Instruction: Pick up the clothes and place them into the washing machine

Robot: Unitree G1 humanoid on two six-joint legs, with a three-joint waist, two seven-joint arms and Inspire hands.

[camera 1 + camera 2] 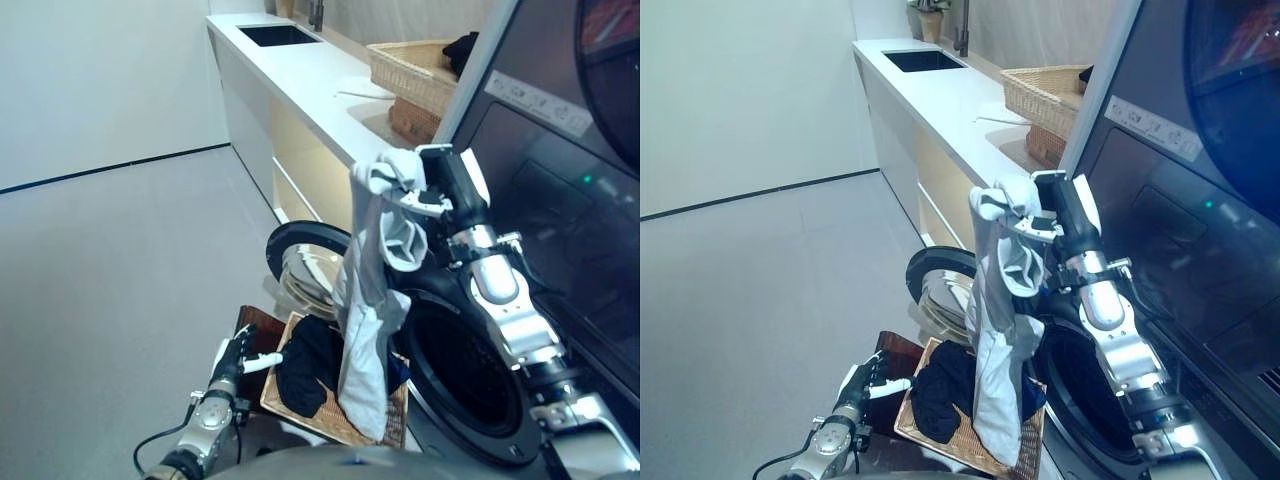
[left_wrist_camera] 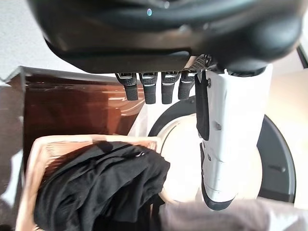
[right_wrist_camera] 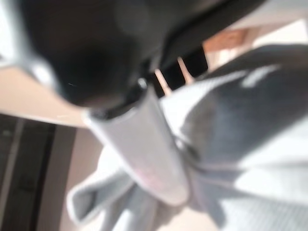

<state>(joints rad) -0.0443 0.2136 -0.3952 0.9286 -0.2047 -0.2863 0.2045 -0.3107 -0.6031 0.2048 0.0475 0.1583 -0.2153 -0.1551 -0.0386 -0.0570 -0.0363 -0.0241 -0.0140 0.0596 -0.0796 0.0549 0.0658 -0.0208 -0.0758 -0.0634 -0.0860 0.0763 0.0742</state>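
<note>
A long pale grey garment (image 1: 372, 330) hangs from my right hand (image 1: 440, 185), which is shut on its top, raised high beside the washing machine's front. Its lower end dangles over the wicker basket (image 1: 335, 420) on the floor. The thumb (image 3: 139, 144) presses into the grey cloth (image 3: 240, 125) in the right wrist view. A black garment (image 1: 305, 375) lies in that basket. The washing machine's round opening (image 1: 470, 380) is dark, and its door (image 1: 305, 265) stands swung open to the left. My left hand (image 1: 238, 358) hovers low beside the basket, fingers (image 2: 154, 86) relaxed, holding nothing.
A white counter (image 1: 310, 80) with a sink (image 1: 278, 35) runs along the wall behind. On it stand wicker baskets (image 1: 415, 75), one holding a dark cloth (image 1: 462, 50). A dark brown box (image 2: 72, 110) sits next to the floor basket. Grey floor (image 1: 120, 280) spreads to the left.
</note>
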